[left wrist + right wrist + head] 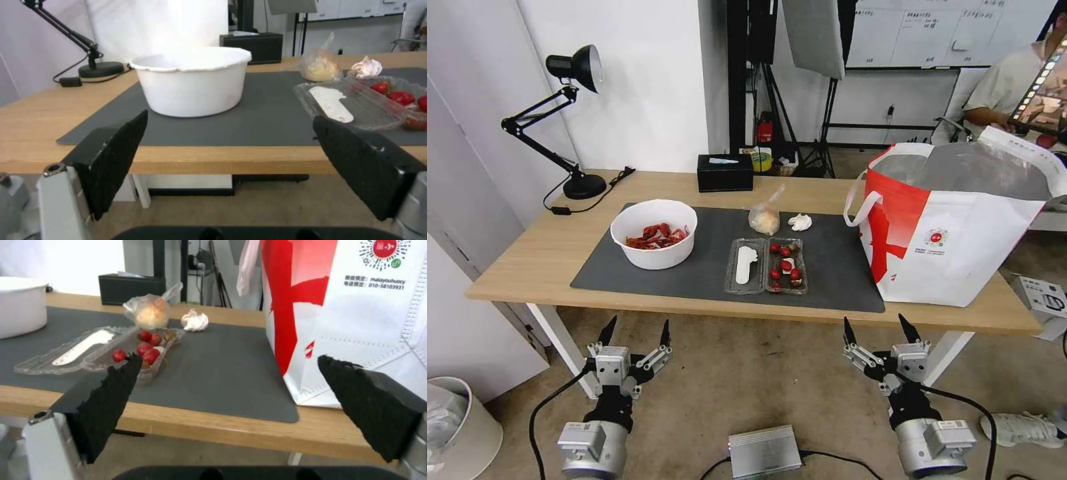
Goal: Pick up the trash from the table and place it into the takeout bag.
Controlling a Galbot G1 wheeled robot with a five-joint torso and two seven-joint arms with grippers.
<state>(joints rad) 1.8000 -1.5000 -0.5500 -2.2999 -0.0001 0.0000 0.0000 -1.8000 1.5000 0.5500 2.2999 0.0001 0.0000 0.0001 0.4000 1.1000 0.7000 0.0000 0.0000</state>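
Observation:
On the dark mat of the table [527, 267] lies the trash: a white bowl [654, 234] of red crayfish shells at the left, a clear hinged tray [766, 265] with small red fruits in the middle, and behind it a knotted clear bag [765, 215] and a crumpled tissue [800, 221]. The takeout bag [954, 227], white and red with foil lining, stands open at the table's right end. Both grippers are held above table height in front of the front edge, over the floor: left gripper [635, 329] before the bowl [192, 80], right gripper [878, 325] before the bag [356, 316]. Both are open and empty.
A black desk lamp [570, 113] stands at the back left with its cable on the wood. A black tissue box [725, 173] sits at the back middle. A white bin [457, 427] stands on the floor at the left, a grey box [764, 451] between the arms.

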